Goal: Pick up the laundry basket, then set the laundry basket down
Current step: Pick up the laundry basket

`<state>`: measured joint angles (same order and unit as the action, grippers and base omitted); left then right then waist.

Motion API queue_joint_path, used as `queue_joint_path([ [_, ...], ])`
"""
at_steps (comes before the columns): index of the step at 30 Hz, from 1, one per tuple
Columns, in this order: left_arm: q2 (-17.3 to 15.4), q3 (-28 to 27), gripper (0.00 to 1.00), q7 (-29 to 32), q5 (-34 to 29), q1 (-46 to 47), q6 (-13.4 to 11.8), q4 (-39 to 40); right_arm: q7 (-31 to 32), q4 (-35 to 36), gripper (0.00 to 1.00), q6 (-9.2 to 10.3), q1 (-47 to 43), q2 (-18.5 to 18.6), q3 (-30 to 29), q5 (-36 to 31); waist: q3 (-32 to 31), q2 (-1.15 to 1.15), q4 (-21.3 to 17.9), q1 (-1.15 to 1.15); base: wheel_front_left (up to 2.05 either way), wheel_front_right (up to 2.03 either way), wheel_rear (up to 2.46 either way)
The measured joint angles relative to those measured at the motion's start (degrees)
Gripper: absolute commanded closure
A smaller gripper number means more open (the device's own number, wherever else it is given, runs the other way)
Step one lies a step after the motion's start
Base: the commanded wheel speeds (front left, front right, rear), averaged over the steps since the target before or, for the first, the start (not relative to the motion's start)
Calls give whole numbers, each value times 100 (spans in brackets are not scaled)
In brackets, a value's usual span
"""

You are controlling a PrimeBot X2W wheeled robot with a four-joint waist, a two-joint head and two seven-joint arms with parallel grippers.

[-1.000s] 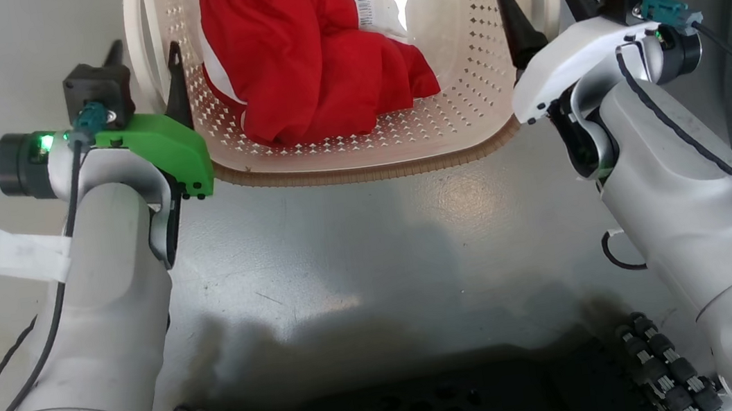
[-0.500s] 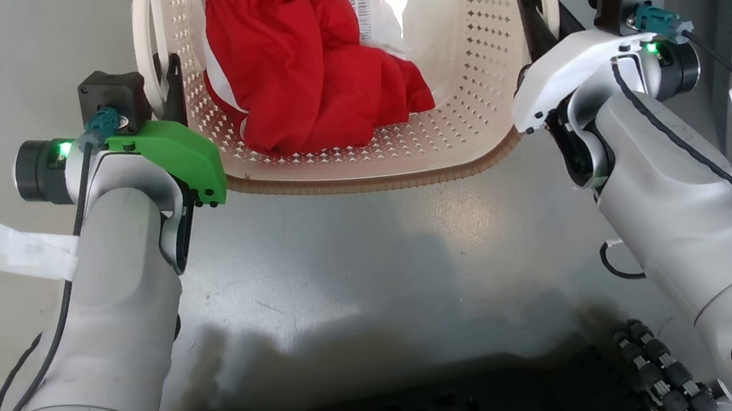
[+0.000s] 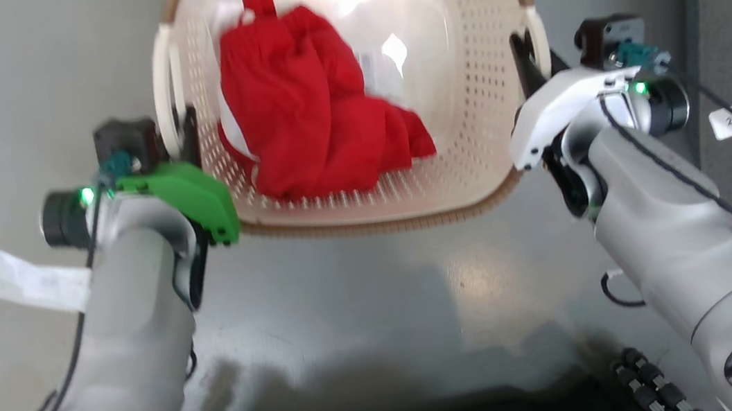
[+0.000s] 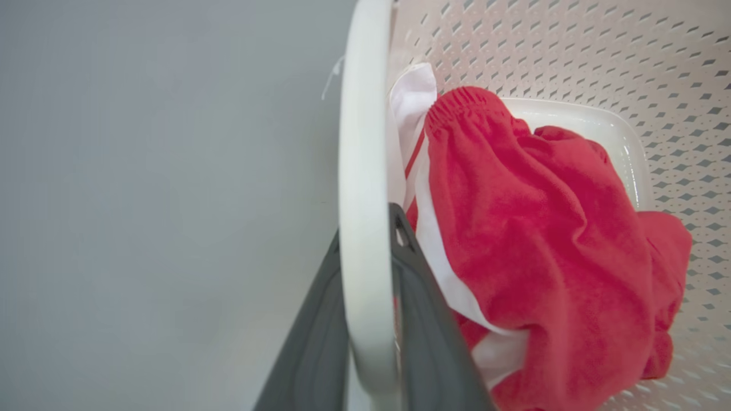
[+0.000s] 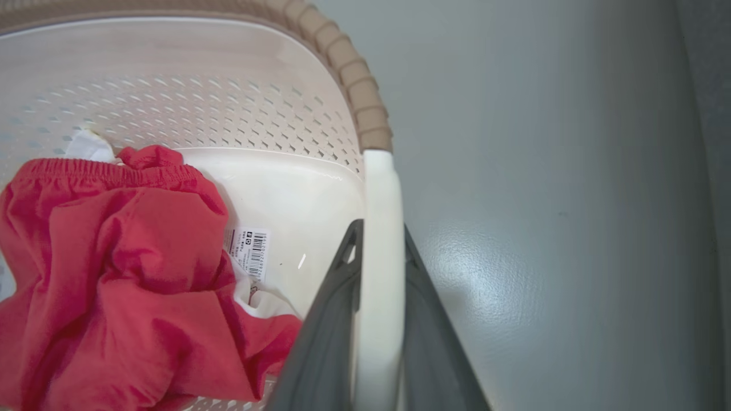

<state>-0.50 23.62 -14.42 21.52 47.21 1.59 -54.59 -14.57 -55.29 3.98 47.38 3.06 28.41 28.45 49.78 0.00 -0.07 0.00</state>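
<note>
The grey floor [image 3: 362, 290] is showing a dull sheen. The basket [image 3: 480, 114] is showing ahead of the robot, between its two arms, at the far middle of the head view. Its cream plastic walls are curving at the corners, pierced with rows of small holes, under a brown woven-look rim [image 5: 354, 74]. A soft, crumpled red garment [image 3: 307, 122] with white trim is lying inside, toward the left.

The left gripper [image 4: 365, 228] is clamping the smooth white left handle [image 4: 360, 142], one finger on each side. The right gripper [image 5: 381, 228] is clamping the right handle [image 5: 382, 188] likewise. The pick-up looks to be in hand, though I cannot tell whether the base is clear of the floor. The next move is calling for both arms to rise evenly, holding the basket level.

A small barcode sticker [image 5: 249, 251] is lying on the bottom.
</note>
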Motion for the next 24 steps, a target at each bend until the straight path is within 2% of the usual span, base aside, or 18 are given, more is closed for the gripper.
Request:
queue_joint_path([
  [12, 47, 242, 100, 0, 509, -642, 43, -318, 51, -438, 100, 9, -385, -79, 463, 394, -898, 0, -26, 0, 0, 0, 0],
  [24, 81, 594, 100, 87, 1026, -1316, 145, -712, 673, -684, 100, 5, -969, -119, 982, 835, -1947, 0, -27, -1, 0, 0, 0],
])
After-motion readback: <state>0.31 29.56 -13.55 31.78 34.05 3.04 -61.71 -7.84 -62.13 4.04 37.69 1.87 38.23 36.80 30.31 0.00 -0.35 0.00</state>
